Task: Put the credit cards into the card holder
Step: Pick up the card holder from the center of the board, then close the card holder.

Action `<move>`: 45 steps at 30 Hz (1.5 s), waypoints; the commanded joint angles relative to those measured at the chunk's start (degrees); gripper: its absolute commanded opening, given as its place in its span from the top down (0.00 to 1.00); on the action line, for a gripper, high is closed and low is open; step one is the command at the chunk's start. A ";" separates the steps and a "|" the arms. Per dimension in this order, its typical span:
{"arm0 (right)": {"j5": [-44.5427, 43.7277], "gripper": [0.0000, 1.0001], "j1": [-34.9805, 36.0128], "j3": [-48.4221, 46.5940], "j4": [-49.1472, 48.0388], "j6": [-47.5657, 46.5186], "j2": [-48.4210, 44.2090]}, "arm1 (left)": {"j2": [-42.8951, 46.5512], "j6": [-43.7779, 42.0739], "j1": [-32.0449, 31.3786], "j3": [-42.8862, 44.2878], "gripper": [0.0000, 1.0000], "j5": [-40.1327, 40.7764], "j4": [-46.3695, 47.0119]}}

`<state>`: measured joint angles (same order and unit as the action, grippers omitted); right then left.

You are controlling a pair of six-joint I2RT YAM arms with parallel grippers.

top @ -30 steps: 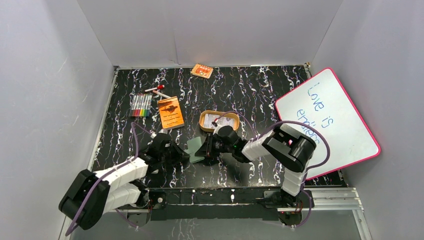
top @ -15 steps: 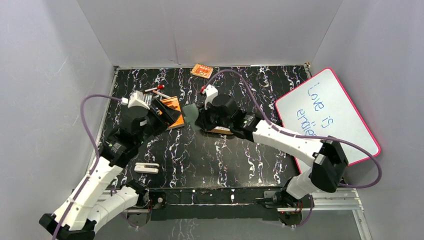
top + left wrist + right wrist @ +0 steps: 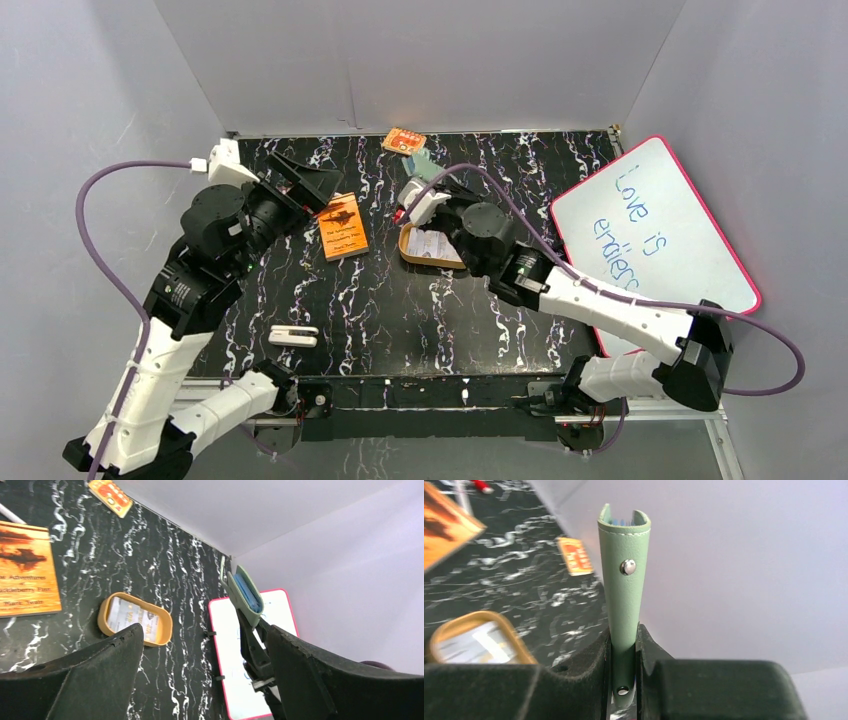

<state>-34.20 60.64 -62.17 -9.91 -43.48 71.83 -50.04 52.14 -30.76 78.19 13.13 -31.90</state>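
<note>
Gripping the sage-green card holder [image 3: 624,580] by its lower end, the right claw [image 3: 624,642] holds it upright in the air, near the tan tray [image 3: 408,248]. Credit cards [image 3: 131,617], perhaps two, lie inside that tray on the worktop [image 3: 400,310]. Left claw [image 3: 204,632] hangs spread wide and empty, near the orange booklet [image 3: 342,225].

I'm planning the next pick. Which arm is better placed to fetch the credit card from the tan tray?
Probably the left. The left gripper is open and empty, and its camera looks down on the credit card in the tray. The right gripper is shut on the card holder.
</note>
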 commanded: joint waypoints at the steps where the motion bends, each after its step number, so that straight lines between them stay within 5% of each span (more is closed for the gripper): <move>1: -6.10 1.00 2.23 4.48 -25.25 -25.76 -1.05 | -2.49 1.02 0.35 -1.05 0.09 -9.14 4.22; 11: -1.26 1.00 7.16 11.49 -45.98 -51.52 1.38 | -4.55 5.36 0.35 -3.87 0.09 -19.18 15.54; 28: -1.59 1.00 11.54 10.63 -53.37 -56.46 6.70 | -5.31 7.18 -1.24 -11.57 0.12 -26.28 24.25; 35: -1.79 1.00 12.17 10.52 -53.92 -57.43 7.01 | -6.62 8.41 -2.17 -13.01 0.33 -26.66 25.96; 45: -2.49 1.00 13.33 10.71 -54.25 -57.72 6.21 | -7.51 8.24 -2.81 -14.36 0.85 -26.96 28.21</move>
<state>-36.69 73.06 -50.02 -57.14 -100.73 79.77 -57.41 61.32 -33.21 64.23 -12.67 -4.86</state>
